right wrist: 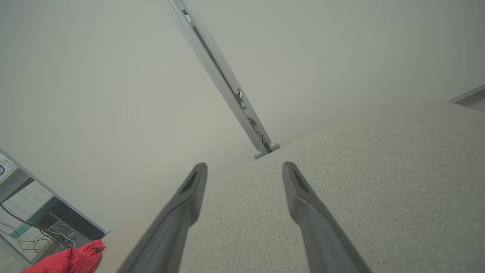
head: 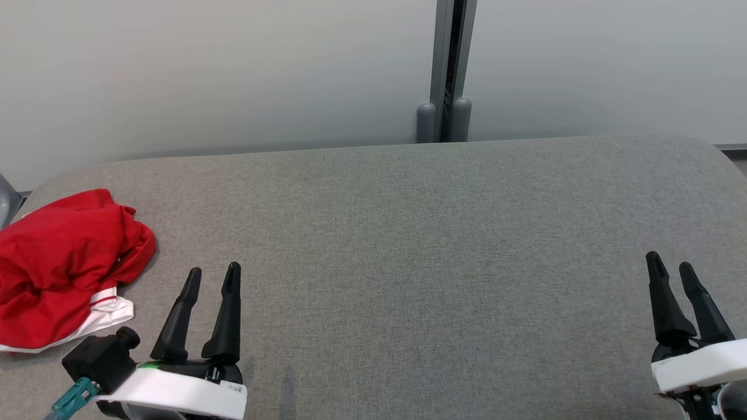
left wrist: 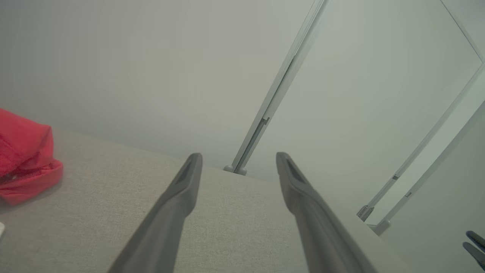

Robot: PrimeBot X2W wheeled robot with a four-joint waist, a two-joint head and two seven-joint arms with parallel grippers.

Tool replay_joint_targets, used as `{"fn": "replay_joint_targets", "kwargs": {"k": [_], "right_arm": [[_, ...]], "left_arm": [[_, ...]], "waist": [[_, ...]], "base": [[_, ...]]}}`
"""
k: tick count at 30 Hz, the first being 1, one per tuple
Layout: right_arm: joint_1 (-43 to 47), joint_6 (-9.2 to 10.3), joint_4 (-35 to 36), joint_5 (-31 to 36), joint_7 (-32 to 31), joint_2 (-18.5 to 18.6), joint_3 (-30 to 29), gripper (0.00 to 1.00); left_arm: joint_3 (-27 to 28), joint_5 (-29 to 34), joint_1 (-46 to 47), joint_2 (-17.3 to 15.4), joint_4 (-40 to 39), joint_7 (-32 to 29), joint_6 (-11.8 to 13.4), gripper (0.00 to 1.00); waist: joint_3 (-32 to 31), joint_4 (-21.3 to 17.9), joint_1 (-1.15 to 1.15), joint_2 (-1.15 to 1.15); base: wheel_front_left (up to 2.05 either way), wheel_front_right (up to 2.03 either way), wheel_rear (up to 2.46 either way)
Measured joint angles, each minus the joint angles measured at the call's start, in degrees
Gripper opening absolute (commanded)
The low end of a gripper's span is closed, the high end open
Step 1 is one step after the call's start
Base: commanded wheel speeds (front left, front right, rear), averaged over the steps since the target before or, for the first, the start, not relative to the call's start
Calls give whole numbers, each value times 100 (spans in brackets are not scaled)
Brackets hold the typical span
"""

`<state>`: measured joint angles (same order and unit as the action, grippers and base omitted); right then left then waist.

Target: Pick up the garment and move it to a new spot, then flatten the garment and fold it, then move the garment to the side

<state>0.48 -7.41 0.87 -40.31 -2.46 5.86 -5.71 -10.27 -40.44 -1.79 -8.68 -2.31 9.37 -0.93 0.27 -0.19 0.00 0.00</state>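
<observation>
A crumpled red garment (head: 64, 265) with a white, red-striped hem lies bunched at the far left of the grey fabric table (head: 408, 245). It also appears at the left edge of the left wrist view as the red garment (left wrist: 22, 163), and small at the lower left of the right wrist view as the garment (right wrist: 70, 259). My left gripper (head: 213, 273) hovers open just right of the garment, nothing between its fingers (left wrist: 182, 197). Far off at the table's right, my right gripper (head: 670, 263) is open and holds nothing, its fingers (right wrist: 189, 197) over bare fabric.
A pale wall with a grey vertical post (head: 449, 70) runs behind the table's far edge. The table's corners are rounded. At the lower left of the right wrist view, a shelf with cables (right wrist: 34, 223) stands beyond the table.
</observation>
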Motion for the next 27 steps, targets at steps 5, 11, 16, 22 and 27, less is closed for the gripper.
{"fn": "replay_joint_targets", "kwargs": {"k": [5,11,16,22,27], "right_arm": [[-63,0,-62,416,146,5,90,100],[-107,0,-170,888,311,2,199,100],[-115,0,-222,1243,459,2,258,100],[-140,-1,-335,1586,617,2,416,100],[-179,-1,-404,1820,747,3,500,100]], "left_arm": [[1,367,86,-59,133,-103,101,100],[42,742,123,-127,286,-229,236,100],[90,946,207,-118,347,-234,326,100],[107,1227,230,-115,491,-236,414,100],[116,1465,236,-130,582,-237,510,100]], "waist": [[-5,-6,0,0],[-21,-15,0,0],[-24,-17,0,0],[-36,-21,0,0],[-57,-26,0,0]], "base": [[0,0,0],[0,0,0],[0,0,0],[0,0,0],[0,0,0]]}}
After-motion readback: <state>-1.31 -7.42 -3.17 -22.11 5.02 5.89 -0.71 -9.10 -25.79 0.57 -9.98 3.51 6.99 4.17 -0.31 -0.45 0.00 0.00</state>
